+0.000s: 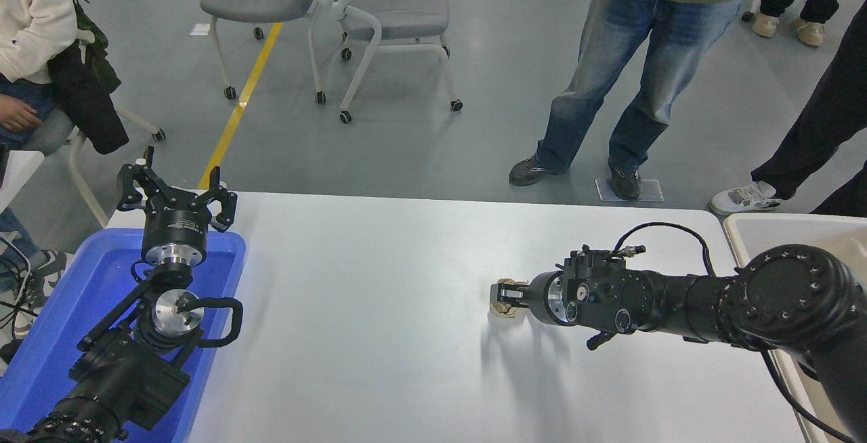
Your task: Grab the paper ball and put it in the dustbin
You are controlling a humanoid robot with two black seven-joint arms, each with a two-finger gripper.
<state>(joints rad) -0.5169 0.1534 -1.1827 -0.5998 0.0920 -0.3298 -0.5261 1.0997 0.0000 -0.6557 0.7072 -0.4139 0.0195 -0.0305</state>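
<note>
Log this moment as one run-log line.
right gripper: shut on paper ball, low over table | left gripper: open, parked over blue tub | dustbin: right edge

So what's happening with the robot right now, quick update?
Right gripper shut on paper ball, low over table. Left gripper open, parked over blue tub. Dustbin at right, path clear.

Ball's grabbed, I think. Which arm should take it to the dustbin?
Right. The right gripper is closed around the paper ball, and the dustbin sits on that side. The left gripper is parked over the blue tub.
</note>
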